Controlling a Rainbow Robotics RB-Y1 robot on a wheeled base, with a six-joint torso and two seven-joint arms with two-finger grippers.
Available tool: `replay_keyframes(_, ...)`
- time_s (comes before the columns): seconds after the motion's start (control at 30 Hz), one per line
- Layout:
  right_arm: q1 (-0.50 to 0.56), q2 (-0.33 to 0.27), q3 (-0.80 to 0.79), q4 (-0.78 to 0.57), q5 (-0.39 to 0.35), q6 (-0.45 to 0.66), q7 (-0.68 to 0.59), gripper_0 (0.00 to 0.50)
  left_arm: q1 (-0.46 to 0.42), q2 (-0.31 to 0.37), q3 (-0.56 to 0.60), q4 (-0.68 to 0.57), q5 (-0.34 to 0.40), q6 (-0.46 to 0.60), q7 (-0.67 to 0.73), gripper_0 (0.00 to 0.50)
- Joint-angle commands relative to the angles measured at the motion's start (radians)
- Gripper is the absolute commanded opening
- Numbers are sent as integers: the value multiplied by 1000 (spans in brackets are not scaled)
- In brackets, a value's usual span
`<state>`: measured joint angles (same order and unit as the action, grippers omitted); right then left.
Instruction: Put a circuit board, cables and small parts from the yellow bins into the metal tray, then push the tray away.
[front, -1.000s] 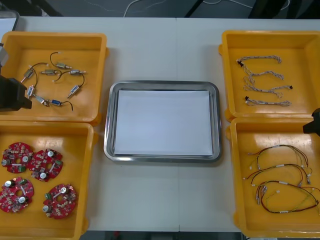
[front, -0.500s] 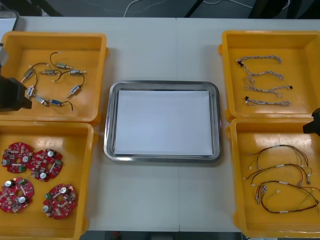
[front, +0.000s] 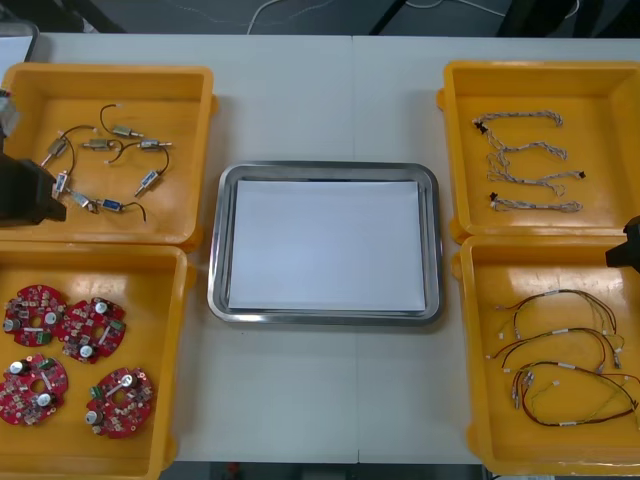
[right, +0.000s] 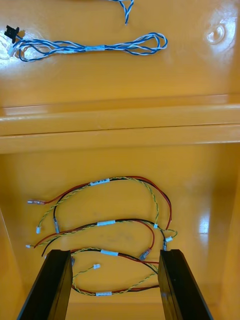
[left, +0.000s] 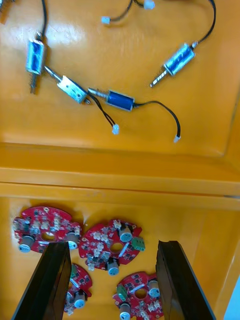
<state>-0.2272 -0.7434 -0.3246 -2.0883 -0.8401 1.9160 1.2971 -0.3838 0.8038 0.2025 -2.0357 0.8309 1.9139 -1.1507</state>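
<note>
Pale table (front: 300, 100) carries four yellow bins, two at each side: the far-left bin (front: 190, 110), the near-left bin (front: 160, 300), the far-right bin (front: 600, 90) and the near-right bin (front: 480, 290). Between the two pairs lies the tray (front: 325, 170), shiny at the rim and white inside, just beside the bins on either side.

In the front view the left arm (front: 25, 190) shows as a dark block at the left edge, over the near part of the far-left bin. The right arm (front: 628, 245) shows as a dark corner at the right edge, where the two right bins meet.

The left gripper (left: 112, 247) hangs above the near edge of the far-left bin. Its fingers (left: 50, 280) stand well apart and hold nothing, with boards seen between them. The right gripper (right: 114, 252) hangs above the near-right bin. Its fingers (right: 50, 285) are also spread wide with nothing gripped, and cable loops lie beneath the gap.

Four round red boards (front: 90, 330) lie flat in the near-left bin, close together. Several red-and-yellow cables (front: 560, 345) curl in long loops on the floor of the near-right bin. Four blue-and-white cables (front: 520, 120) lie one behind another in the far-right bin. The small metal parts (front: 125, 130), each with a thin black lead, are scattered in the far-left bin.
</note>
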Motion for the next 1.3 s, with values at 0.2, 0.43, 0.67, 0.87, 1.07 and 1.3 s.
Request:
replay_keyframes(0.2, 8, -31, 24, 1, -8, 4, -25, 500, 42, -9, 29, -32, 24, 6, -126, 500)
replay_keyframes(0.43, 15, -45, 25, 7, 7, 4, -99, 500, 98, 31, 61, -72, 62, 6, -297, 500)
replay_keyframes(0.67, 19, -44, 52, 7, 9, 4, -326, 500, 192, 51, 152, -109, 134, 6, -537, 500)
replay_keyframes(0.87, 29, -44, 75, 7, 24, 4, -535, 500, 253, 49, 227, -106, 159, 6, -750, 500)
replay_keyframes(1.07, 52, -34, 76, 7, 18, 4, -776, 500, 330, 49, 244, -90, 166, -19, -914, 500)
replay_keyframes(1.3, 78, -25, 76, 7, 15, 4, -1009, 500, 424, 49, 229, -67, 177, -148, -1069, 500)
